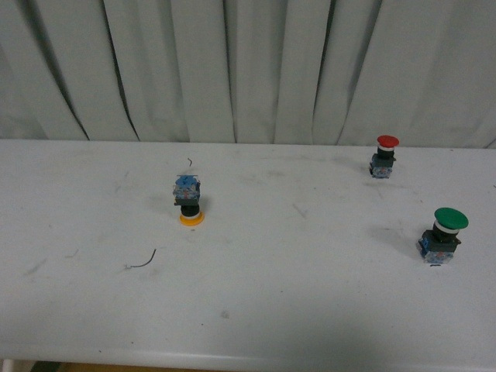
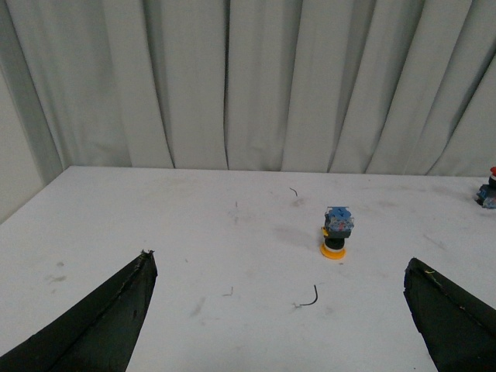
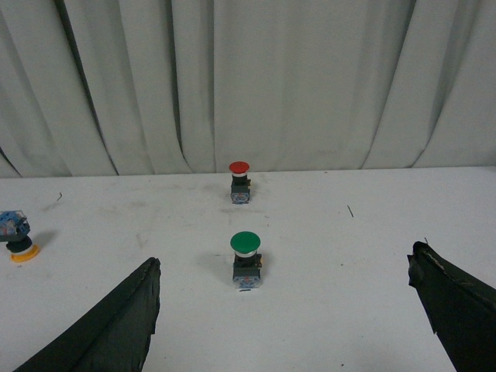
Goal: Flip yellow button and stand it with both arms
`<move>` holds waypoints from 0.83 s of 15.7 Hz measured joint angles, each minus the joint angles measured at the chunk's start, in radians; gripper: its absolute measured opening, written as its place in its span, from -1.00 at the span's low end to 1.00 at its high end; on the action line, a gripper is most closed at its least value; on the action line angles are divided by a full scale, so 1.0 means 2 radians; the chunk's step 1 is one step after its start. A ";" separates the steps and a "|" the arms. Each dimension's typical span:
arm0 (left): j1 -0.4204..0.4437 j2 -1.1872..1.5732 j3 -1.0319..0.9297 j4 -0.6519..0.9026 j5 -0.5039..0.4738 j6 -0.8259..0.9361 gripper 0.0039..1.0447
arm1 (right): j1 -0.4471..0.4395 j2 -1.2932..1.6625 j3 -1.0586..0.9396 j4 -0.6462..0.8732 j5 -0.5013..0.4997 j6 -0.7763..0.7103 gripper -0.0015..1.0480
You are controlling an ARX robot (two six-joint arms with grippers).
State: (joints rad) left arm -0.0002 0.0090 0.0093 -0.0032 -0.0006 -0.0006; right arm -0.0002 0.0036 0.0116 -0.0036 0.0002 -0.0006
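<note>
One yellow button [image 1: 190, 203] is seen upside down on a white table [image 1: 310, 325]. It is rested on its yellow-orange cap, with the black neck above and the blue contact block on top. It is placed on the left half of the table, about midway back, and nothing is touching it. A short curled scrap of dark wire [image 1: 143, 262] is seen near it, closer to the robot and a little to the left.

Well apart to the right, a red-capped button [image 1: 385, 156] and a larger green-capped button [image 1: 444, 235] are stood caps up, the red one farther back. A pale pleated curtain [image 1: 248, 70] is hung behind the table.

The left gripper [image 2: 279, 260] is shown with its black fingers [image 2: 116, 318] spread wide, grasping nothing, and the yellow button is seen ahead between them. The right gripper [image 3: 284, 256] is likewise spread wide and empty, with the green-capped button framed between its fingers.
</note>
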 joint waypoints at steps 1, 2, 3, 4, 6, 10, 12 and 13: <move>0.000 0.000 0.000 0.000 0.000 0.000 0.88 | 0.000 0.000 0.000 0.000 0.000 0.000 0.88; 0.000 0.000 0.000 0.000 0.000 0.000 0.88 | 0.000 0.000 0.000 0.000 0.000 0.000 0.88; 0.000 0.000 0.000 0.000 0.000 0.000 0.88 | 0.000 0.000 0.000 0.000 0.000 0.000 0.88; 0.000 0.000 0.000 0.000 0.000 0.000 0.88 | 0.000 0.000 0.000 0.000 0.000 0.000 0.88; 0.000 0.000 0.000 0.000 0.000 0.000 0.88 | 0.000 0.000 0.000 0.000 0.000 0.000 0.88; 0.000 0.000 0.000 0.000 0.000 0.000 0.88 | 0.000 0.000 0.000 0.000 0.000 0.000 0.88; 0.000 0.000 0.000 0.000 0.000 0.000 0.88 | 0.000 0.000 0.000 0.000 0.000 0.000 0.88; 0.000 0.000 0.000 0.000 0.000 0.000 0.88 | 0.000 0.000 0.000 0.000 0.000 0.000 0.88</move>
State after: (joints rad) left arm -0.0002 0.0090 0.0093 -0.0032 -0.0006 -0.0006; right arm -0.0002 0.0036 0.0116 -0.0032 0.0002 -0.0006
